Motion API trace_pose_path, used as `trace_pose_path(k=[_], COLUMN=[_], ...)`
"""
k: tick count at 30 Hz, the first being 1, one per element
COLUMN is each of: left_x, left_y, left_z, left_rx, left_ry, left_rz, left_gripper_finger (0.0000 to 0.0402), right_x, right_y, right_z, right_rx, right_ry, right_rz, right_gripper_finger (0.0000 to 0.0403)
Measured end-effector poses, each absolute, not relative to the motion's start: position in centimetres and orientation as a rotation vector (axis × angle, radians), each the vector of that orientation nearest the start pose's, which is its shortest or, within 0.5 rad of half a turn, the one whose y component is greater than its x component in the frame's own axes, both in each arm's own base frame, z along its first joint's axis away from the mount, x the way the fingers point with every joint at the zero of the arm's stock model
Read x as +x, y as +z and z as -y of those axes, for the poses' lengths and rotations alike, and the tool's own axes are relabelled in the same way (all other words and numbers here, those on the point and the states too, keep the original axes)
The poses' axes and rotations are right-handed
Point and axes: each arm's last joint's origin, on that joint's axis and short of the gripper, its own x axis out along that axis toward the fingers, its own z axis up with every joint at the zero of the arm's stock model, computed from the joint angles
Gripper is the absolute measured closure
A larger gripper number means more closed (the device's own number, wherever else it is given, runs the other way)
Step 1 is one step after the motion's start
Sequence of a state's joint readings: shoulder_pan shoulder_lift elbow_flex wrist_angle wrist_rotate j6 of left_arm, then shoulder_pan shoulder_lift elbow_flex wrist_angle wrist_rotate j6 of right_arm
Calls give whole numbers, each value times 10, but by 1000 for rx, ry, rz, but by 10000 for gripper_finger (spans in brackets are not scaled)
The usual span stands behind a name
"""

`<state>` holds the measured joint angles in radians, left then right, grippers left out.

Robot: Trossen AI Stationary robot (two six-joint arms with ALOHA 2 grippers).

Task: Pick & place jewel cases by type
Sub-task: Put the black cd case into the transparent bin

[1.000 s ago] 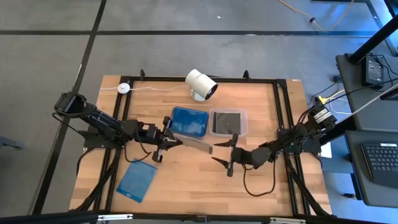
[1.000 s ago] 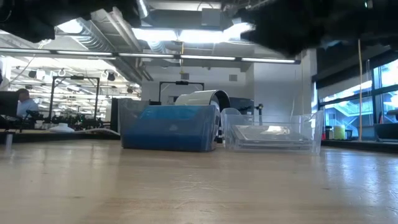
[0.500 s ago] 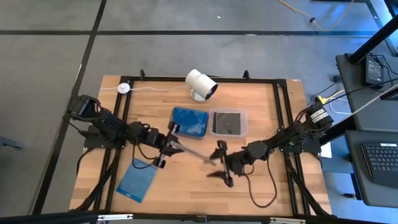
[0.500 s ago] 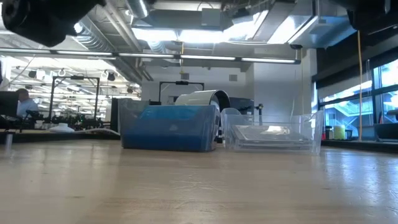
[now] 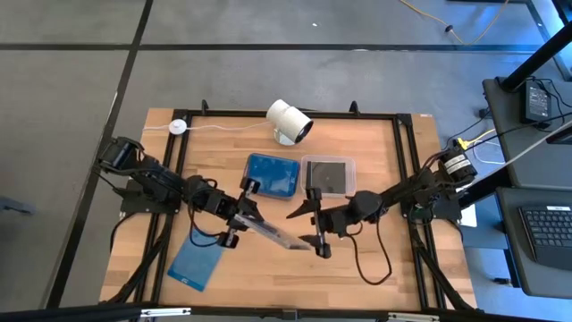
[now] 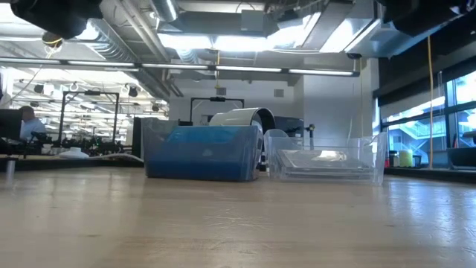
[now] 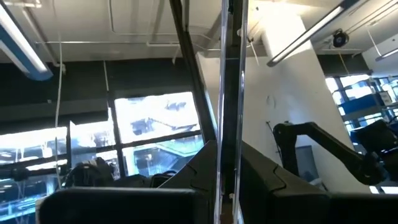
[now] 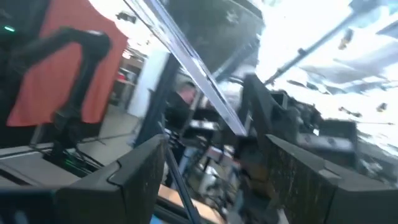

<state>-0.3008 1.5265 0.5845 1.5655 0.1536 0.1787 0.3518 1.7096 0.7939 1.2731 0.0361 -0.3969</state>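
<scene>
Two tubs side by side at table centre, left tub (image 5: 273, 175) touching right tub (image 5: 328, 175). Camera (image 5: 289, 120) behind them near rear edge. Lone jewel case (image 5: 197, 260) at front left. Another case (image 5: 271, 233) between left gripper (image 5: 235, 215) and right gripper (image 5: 315, 225), before tubs.

white camera (image 5: 289, 120) top centre of table (image 5: 375, 259), blue tub (image 5: 272, 175) and clear tub (image 5: 328, 175) side by side below it, laptop (image 5: 547, 234) at right edge.
</scene>
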Motion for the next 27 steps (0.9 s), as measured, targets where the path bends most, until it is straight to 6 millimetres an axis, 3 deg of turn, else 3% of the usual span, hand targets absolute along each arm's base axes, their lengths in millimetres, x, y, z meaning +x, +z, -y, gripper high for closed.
trace_pose_path(k=[6, 12, 21, 27], left_x=[265, 265, 265, 263], left_y=[261, 261, 262, 265], left_z=[88, 88, 88, 91], left_rx=[127, 158, 268, 281], left_ry=[-418, -425, -383, -383], left_rz=[668, 677, 707, 724], left_gripper_finger=[361, 361, 361, 361], right_x=[333, 350, 387, 389], right_y=[250, 259, 250, 254], right_z=[-115, -110, -122, -135], right_rx=[-342, -308, -441, -506], right_ry=[279, 87, -72, -58], right_rz=[406, 343, 331, 371], right_gripper_finger=[133, 133, 155, 186])
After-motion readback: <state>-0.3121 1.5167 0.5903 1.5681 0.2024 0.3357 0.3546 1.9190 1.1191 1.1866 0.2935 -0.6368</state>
